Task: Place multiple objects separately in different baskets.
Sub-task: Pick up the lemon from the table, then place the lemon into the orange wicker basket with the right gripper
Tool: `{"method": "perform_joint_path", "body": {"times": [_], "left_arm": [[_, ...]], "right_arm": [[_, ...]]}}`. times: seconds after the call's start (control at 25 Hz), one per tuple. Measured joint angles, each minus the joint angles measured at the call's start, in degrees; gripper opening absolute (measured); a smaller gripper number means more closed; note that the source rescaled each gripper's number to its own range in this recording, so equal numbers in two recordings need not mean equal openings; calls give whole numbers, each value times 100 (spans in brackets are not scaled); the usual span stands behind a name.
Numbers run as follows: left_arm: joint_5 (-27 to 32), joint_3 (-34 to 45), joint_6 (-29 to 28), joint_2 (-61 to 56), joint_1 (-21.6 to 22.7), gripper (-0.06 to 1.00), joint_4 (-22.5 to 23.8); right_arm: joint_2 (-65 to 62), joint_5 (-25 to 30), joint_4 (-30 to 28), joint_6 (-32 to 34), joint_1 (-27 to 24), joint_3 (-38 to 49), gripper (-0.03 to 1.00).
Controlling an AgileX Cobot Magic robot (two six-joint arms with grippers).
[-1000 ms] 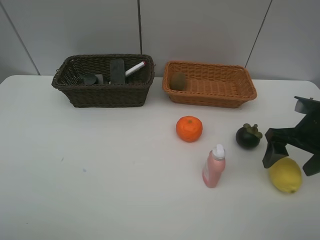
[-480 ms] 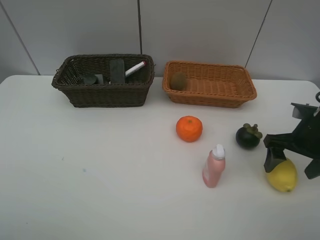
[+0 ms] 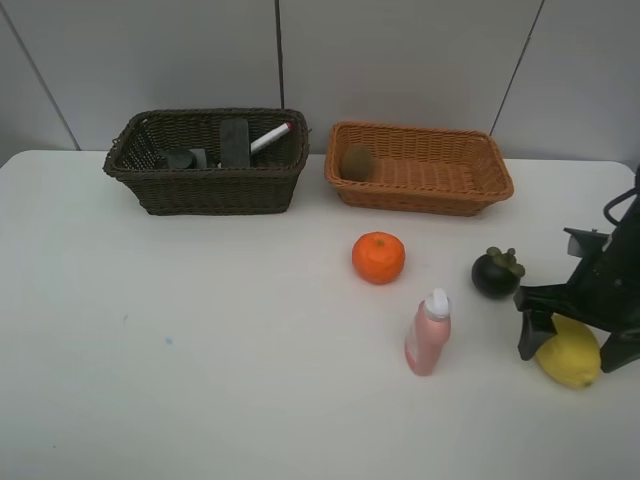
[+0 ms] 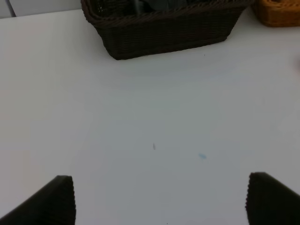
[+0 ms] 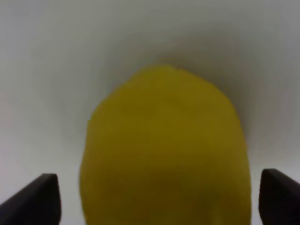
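From the high camera, the right pincer (image 3: 573, 352) stands over the lemon (image 3: 568, 366) at the right edge of the bench (image 3: 200, 350); its two dark fingers are spread, one on each side of the fruit, so the lemon lies straight below and between them rather than off to a side; nothing is gripped yet. The lemon's pointed end seems to face the front of the bench, though the arm hides part of it. The mangosteen (image 3: 497, 273) sits near, toward the baskets; the pink bottle (image 3: 428, 335) and the orange (image 3: 378, 257) are farther left. The tan basket (image 3: 420, 195), with a kiwi (image 3: 356, 161) in its left end, is the nearer basket to this arm; the dark basket (image 3: 205, 190) is well apart. The left arm is out of this view.

At the left wrist, the left pincer (image 4: 161, 206) is wide open and empty above bare bench; the dark basket (image 4: 164, 28) lies ahead, far from the lemon; the right arm is plainly the one placed for it.

At the right wrist, the lemon (image 5: 164, 150) fills the gap of the right pincer (image 5: 159, 201); the fingertips flank it with a sliver of bench showing on each side; its length appears to run across the closing line, so the squeeze should meet its narrower waist.
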Motion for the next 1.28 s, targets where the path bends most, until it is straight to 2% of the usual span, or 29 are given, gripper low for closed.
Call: {"method": "perform_joint_path", "body": {"times": [0.4, 0.44, 0.48, 0.56, 0.6, 0.8, 0.96, 1.12, 1.28], "left_arm": [[0, 0, 0, 0, 0, 95, 0], [0, 0, 0, 0, 0, 95, 0], [0, 0, 0, 0, 0, 95, 0], [0, 0, 0, 0, 0, 95, -5], [0, 0, 0, 0, 0, 95, -5], [0, 0, 0, 0, 0, 95, -5], [0, 0, 0, 0, 0, 95, -5], [0, 0, 0, 0, 0, 95, -5], [0, 0, 0, 0, 0, 95, -5]], "right_arm": [[445, -98, -84, -5, 0, -5, 98], [445, -93, -84, -5, 0, -5, 92], [445, -87, -84, -11, 0, -5, 82], [445, -87, -84, -47, 0, -5, 51], [448, -87, -84, -84, 0, -5, 47], [320, 29, -84, -206, 0, -5, 47], [-289, 612, -84, -213, 0, -367, 47], [-876, 1248, -156, -219, 0, -1384, 47], [-601, 1311, -25, -202, 0, -2780, 47]]}}
